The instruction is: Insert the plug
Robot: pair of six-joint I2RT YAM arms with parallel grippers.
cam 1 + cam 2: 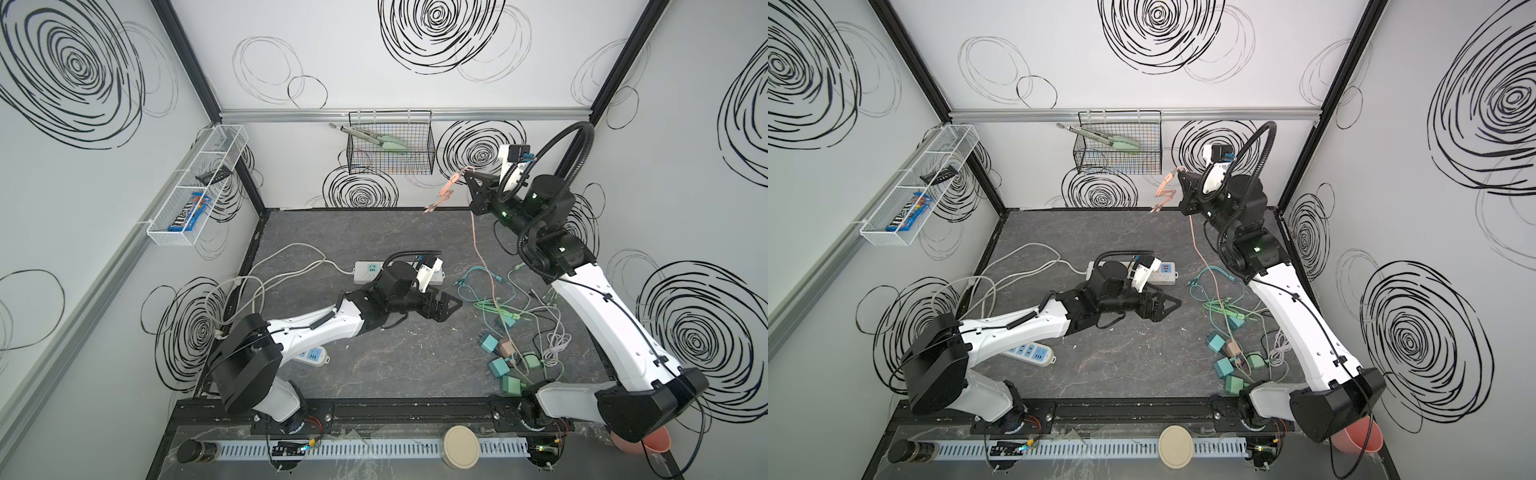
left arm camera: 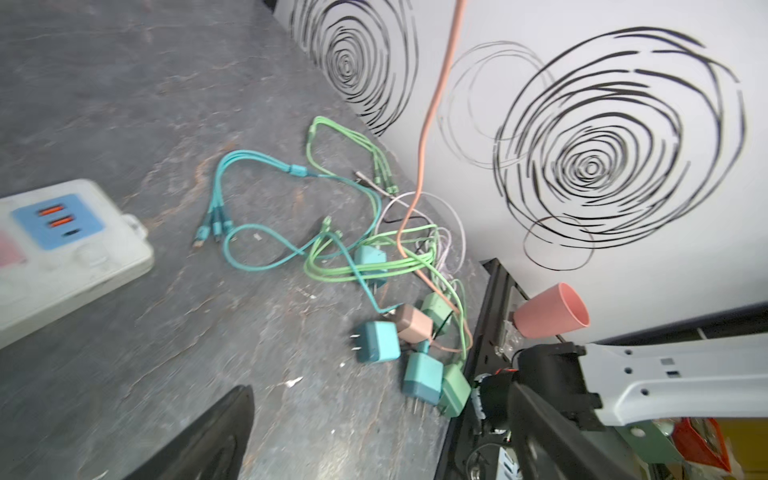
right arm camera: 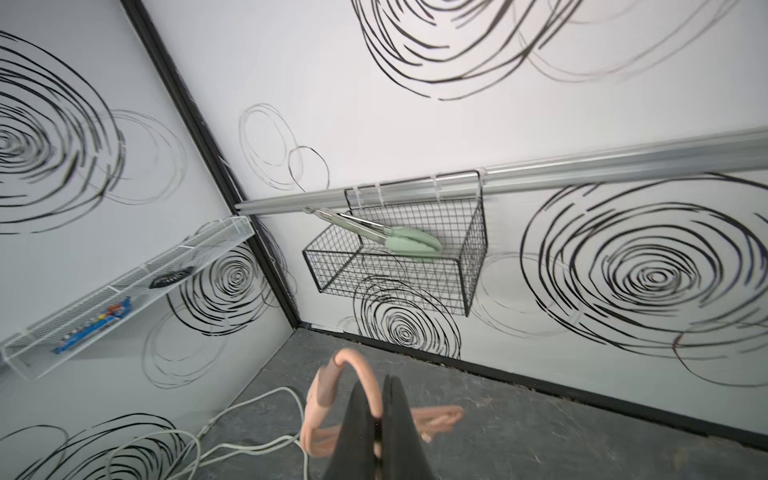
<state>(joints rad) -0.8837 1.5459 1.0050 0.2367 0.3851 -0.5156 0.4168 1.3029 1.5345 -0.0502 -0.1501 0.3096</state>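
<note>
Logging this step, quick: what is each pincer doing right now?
Left pincer: open, holding nothing.
Right pincer: shut on the pink charging cable.

— What hangs on the back wall?
— A black wire basket, green tongs propped across its rim.
— And the left wall?
— A white mesh shelf holding a candy pack. A pink cup sits front right.
</note>
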